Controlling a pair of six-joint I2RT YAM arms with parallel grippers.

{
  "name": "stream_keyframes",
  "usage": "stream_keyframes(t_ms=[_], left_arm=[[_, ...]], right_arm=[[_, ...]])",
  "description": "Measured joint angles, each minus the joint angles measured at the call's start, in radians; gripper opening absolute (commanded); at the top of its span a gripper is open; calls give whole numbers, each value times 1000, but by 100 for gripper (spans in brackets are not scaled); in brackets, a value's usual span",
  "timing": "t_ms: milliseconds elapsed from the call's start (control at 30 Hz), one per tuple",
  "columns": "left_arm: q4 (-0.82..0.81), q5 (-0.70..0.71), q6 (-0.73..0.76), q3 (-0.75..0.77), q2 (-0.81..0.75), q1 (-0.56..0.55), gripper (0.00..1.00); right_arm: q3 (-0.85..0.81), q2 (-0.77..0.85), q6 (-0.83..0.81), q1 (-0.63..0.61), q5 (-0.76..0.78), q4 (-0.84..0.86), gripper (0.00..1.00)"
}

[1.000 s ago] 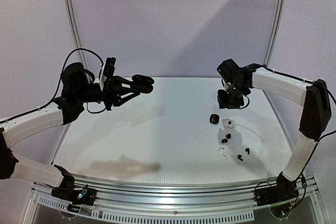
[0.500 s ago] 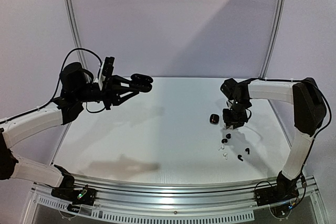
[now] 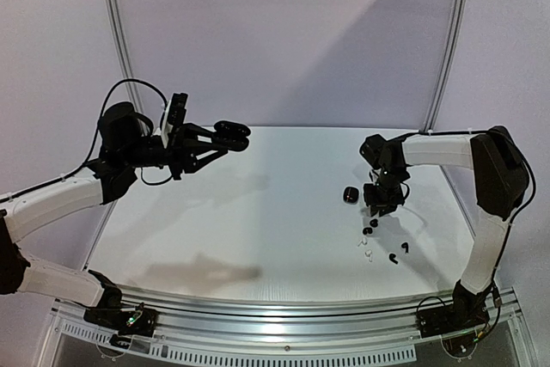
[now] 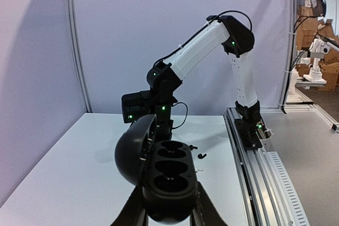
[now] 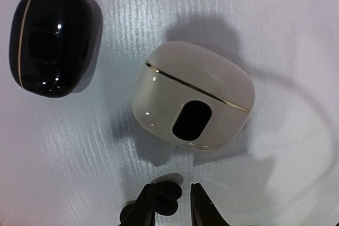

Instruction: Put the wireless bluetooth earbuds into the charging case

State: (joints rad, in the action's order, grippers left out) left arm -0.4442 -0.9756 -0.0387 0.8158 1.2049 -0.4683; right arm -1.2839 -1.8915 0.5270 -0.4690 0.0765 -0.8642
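My left end effector (image 3: 222,137) is clamped on the open black charging case (image 4: 168,175) and holds it in the air over the far left part of the tabletop (image 3: 258,229), lid swung aside and the empty wells showing. My right end effector (image 5: 172,202) is down low on the right side, just beside the white case (image 5: 193,96), which lies closed on the surface with the closed black case (image 5: 50,41) near it. Its fingers stand a narrow gap apart with a small dark shape against one of them. I cannot tell whether they grip anything. The black earbuds (image 3: 405,247) and white earbuds (image 3: 362,245) lie loose on the tabletop, nearer my bases than the two closed cases.
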Motion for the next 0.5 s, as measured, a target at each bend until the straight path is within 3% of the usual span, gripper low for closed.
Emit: stream_keyframes(t_ms=[100,300,500], left_arm=[[0,0,0,0,0,0,0],[0,0,0,0,0,0,0],[0,0,0,0,0,0,0]], right_arm=[[10,5,3,10,3,-4,18],[35,56,21,16,23,-6,0],[68,66,34,19,19,1,0]])
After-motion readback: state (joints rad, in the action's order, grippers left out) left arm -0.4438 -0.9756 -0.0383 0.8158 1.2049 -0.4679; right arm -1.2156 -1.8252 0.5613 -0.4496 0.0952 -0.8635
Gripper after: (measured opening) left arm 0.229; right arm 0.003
